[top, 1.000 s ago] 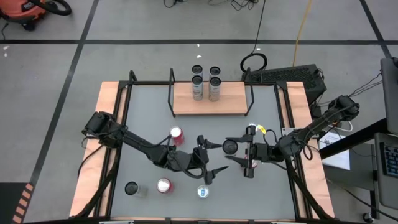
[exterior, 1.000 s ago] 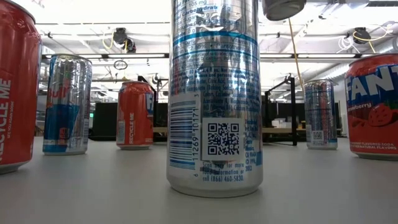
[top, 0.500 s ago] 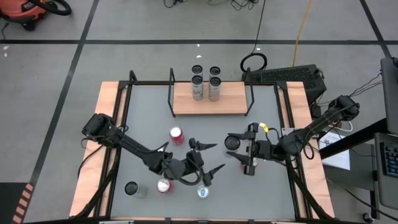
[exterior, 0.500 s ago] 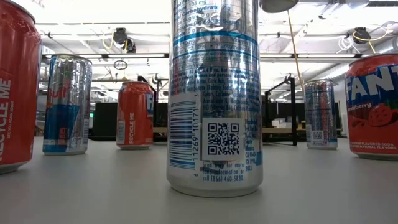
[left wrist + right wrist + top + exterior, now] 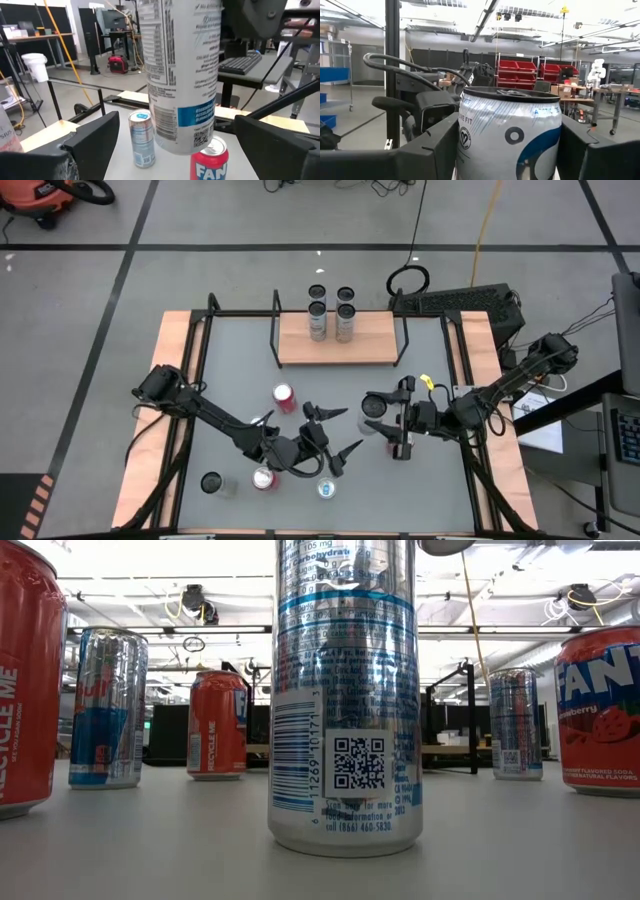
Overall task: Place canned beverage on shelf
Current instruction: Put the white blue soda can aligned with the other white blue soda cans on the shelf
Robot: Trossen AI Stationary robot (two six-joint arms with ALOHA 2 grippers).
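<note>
Left end effector (image 5: 335,442) lower over grey tabletop (image 5: 230,380)

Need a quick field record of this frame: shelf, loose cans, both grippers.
shelf: light-wood shelf at the table's far edge, four slim cans standing on it
loose cans: five on the table near the left arm
right gripper: right gripper shut on white-and-blue can, held off the table
left gripper: left gripper open, empty, near the held can

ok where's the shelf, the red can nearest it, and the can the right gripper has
shelf (image 5: 375,340): high view, bare wood right of the cans.
red can (image 5: 283,394): high view, its top.
held can (image 5: 507,132): right wrist view, its side wall between the fingers.
</note>
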